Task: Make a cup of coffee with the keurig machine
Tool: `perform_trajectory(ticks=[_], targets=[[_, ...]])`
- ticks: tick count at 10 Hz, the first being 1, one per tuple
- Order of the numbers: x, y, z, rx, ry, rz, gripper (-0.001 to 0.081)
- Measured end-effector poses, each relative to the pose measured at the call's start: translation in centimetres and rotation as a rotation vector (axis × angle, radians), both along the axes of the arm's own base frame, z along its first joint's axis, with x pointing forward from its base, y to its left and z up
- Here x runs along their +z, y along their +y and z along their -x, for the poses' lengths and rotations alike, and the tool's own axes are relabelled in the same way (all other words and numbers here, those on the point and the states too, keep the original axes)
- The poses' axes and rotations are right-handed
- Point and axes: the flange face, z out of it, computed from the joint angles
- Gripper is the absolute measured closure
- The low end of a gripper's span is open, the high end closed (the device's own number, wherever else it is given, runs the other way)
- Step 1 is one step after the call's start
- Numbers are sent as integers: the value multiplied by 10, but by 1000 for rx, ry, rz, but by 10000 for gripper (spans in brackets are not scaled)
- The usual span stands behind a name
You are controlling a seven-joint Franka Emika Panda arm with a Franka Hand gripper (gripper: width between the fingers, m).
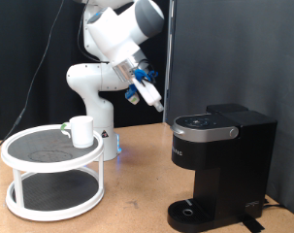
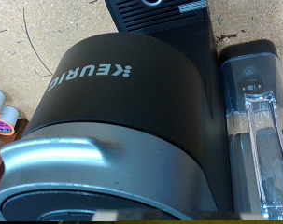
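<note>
The keurig machine [image 1: 220,155] stands at the exterior view's right with its lid down; its round drip base [image 1: 190,212] holds nothing. The white cup [image 1: 81,130] stands on the top tier of a round white stand [image 1: 30,161] at the exterior view's left. My gripper [image 1: 153,98] hangs in the air above and just left of the machine's top, far from the cup, with nothing seen in it. The wrist view looks down on the machine's lid [image 2: 122,103] with its white lettering and silver rim; my fingers do not show there.
A clear water tank [image 2: 258,121] sits against the machine's side. Small white pods [image 2: 3,117] lie on the wooden table beside the machine. The robot's white base [image 1: 93,87] stands behind the stand. A dark panel rises behind the machine.
</note>
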Motion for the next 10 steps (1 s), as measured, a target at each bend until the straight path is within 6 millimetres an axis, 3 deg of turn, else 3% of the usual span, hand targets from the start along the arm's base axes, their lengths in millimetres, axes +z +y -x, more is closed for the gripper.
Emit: perform_trajectory(ticks=[4, 10], targets=[[-4, -4, 8, 43, 53, -21, 806], [6, -55, 61, 200, 120, -51, 806]])
